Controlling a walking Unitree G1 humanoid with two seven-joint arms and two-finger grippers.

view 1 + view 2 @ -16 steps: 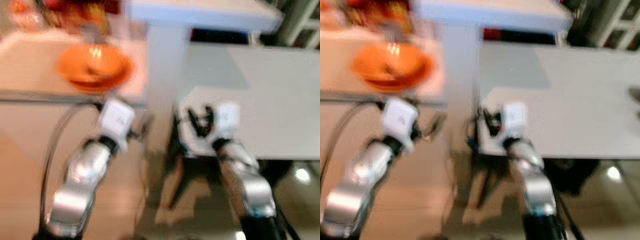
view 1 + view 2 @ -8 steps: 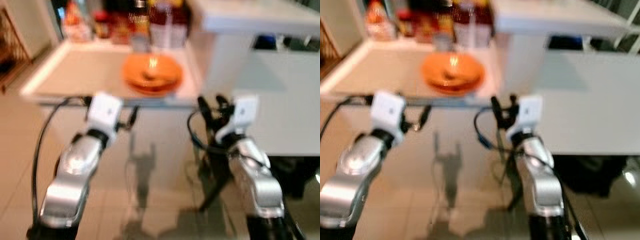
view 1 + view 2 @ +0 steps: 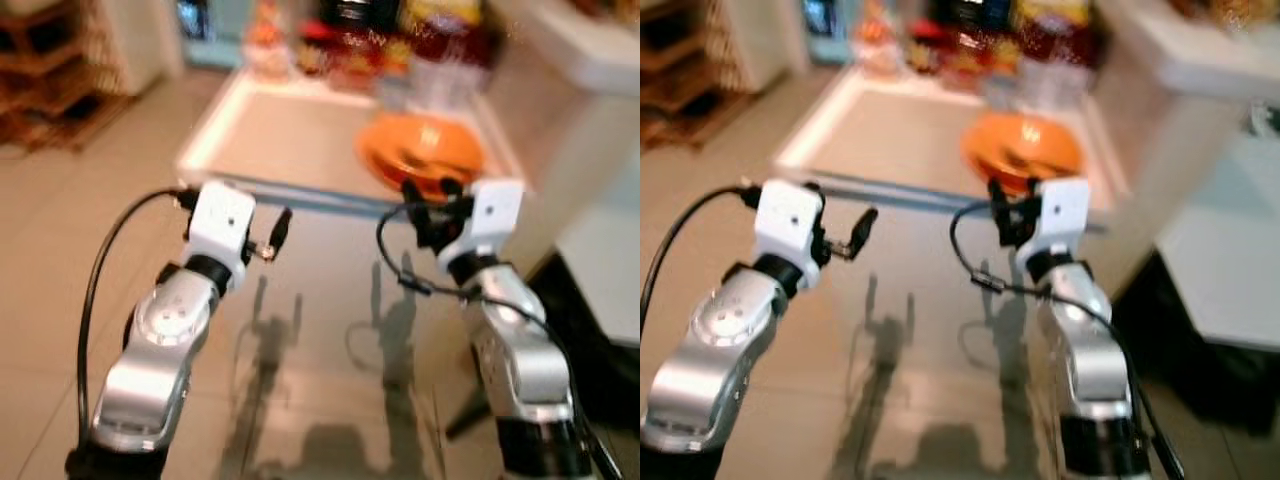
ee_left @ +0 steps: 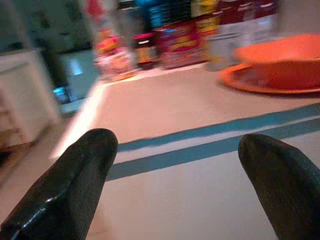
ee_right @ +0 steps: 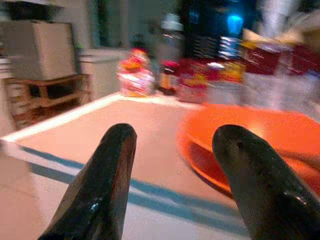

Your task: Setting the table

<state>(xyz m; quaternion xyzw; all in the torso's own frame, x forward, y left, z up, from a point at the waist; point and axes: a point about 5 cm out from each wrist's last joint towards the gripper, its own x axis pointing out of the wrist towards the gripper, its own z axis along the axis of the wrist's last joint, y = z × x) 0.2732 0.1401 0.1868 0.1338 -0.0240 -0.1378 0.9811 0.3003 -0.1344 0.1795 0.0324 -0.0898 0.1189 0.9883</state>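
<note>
On the desk: a low pale rectangular desk (image 3: 300,140) with a white rim carries a round orange bowl on a matching orange plate (image 3: 420,155), near the desk's right front corner.
Behind the bowl: blurred jars and packets (image 4: 165,40) line the desk's far edge.
Left claw (image 4: 175,185): fingers spread wide apart, empty, short of the desk's front edge, over the tiled floor (image 3: 320,330).
Right claw (image 5: 180,175): fingers parted, empty, just before the bowl at the desk's front edge.
</note>
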